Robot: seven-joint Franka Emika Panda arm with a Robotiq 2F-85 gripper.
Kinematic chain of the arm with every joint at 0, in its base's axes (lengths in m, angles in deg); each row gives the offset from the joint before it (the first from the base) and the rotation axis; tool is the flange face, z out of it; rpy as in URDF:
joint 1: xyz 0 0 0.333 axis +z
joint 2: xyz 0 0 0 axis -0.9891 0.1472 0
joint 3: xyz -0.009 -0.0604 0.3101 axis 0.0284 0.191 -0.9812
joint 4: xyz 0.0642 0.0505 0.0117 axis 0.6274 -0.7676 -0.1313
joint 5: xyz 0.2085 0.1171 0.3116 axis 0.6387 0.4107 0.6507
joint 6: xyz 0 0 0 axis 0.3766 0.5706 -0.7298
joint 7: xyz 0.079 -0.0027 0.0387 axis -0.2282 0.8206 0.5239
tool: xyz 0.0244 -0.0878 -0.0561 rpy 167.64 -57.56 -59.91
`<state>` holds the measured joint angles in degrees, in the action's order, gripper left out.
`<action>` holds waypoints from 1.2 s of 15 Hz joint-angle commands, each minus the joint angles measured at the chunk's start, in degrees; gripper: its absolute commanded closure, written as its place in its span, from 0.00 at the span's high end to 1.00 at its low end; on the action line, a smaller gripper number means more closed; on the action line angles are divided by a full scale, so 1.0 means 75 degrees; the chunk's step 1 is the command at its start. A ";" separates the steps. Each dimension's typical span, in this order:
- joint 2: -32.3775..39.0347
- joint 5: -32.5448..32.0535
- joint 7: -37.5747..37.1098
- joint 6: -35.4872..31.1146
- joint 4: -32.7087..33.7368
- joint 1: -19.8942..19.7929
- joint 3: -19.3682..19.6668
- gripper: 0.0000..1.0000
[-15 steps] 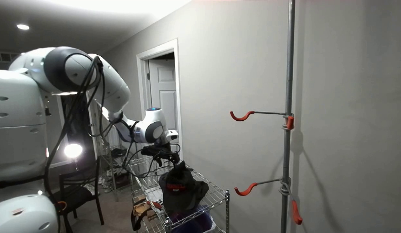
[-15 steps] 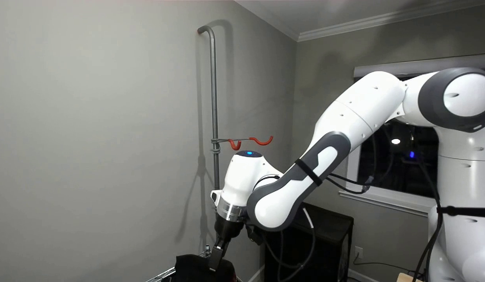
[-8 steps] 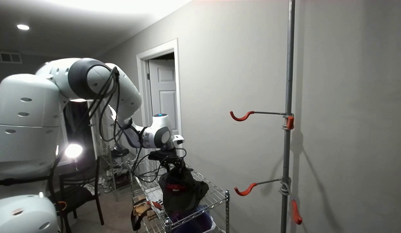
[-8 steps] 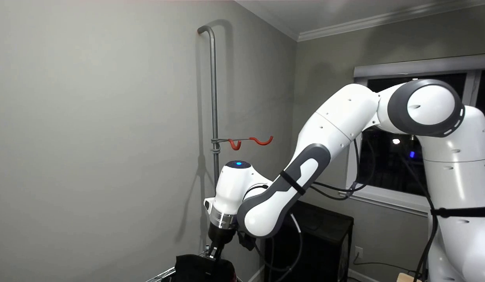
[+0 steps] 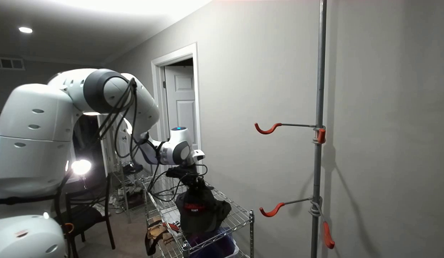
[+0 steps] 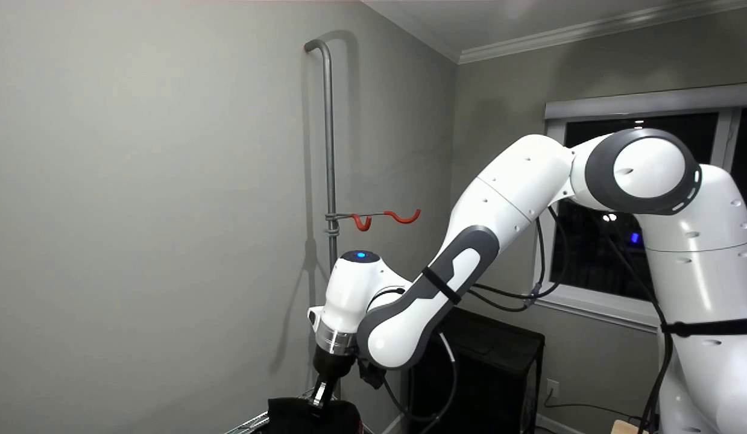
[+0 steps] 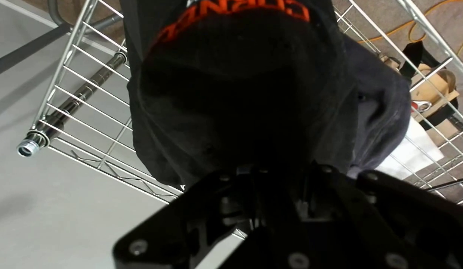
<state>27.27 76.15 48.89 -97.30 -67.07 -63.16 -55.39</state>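
Observation:
A black cap (image 5: 197,219) with red-orange lettering rests on a wire shelf; its top edge also shows at the bottom of an exterior view (image 6: 343,419). My gripper (image 5: 197,184) points down at the crown of this cap, its fingers drawn in and pinching the fabric. From the wrist, the gripper (image 7: 278,172) comes in at the bottom, and the cap's dark crown (image 7: 231,56) fills the middle. Dark cloth and shadow hide the fingertips and how much fabric lies between them. A dark bluish cap (image 7: 380,108) sits against the black one.
The wire shelf (image 5: 251,233) stands close to the wall. Below its top level are a purple-blue bin (image 5: 214,248) and tan leather items (image 5: 156,231). A metal pole (image 5: 319,89) carries red hooks (image 5: 267,130). A black cabinet (image 6: 475,343) stands near the window.
The arm has reached forward and down onto the cap, and the fingers have drawn together at its top. The cap's upper edge has dipped and shifted slightly. Hooks and shelf are unchanged.

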 commanded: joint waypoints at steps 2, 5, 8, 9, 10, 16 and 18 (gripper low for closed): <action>-0.0131 -0.0237 -0.0476 -0.0219 -0.0053 0.0134 0.0190 0.01; -0.0533 -0.0106 -0.0607 -0.0120 -0.0221 0.0130 0.0169 0.05; -0.1236 -0.0154 -0.0924 -0.0009 -0.0468 0.0155 0.0154 0.05; -0.1472 -0.0171 -0.1069 0.0051 -0.0529 0.0152 0.0148 0.05; -0.1660 -0.0118 -0.1178 0.0172 -0.0549 0.0125 0.0108 0.05; -0.2508 -0.0066 -0.2115 0.0450 -0.1006 -0.0031 -0.0095 0.05; -0.2909 -0.0092 -0.2538 0.0438 -0.1411 -0.0107 -0.0138 0.05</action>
<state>11.09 76.15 34.70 -94.43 -72.31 -62.60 -55.43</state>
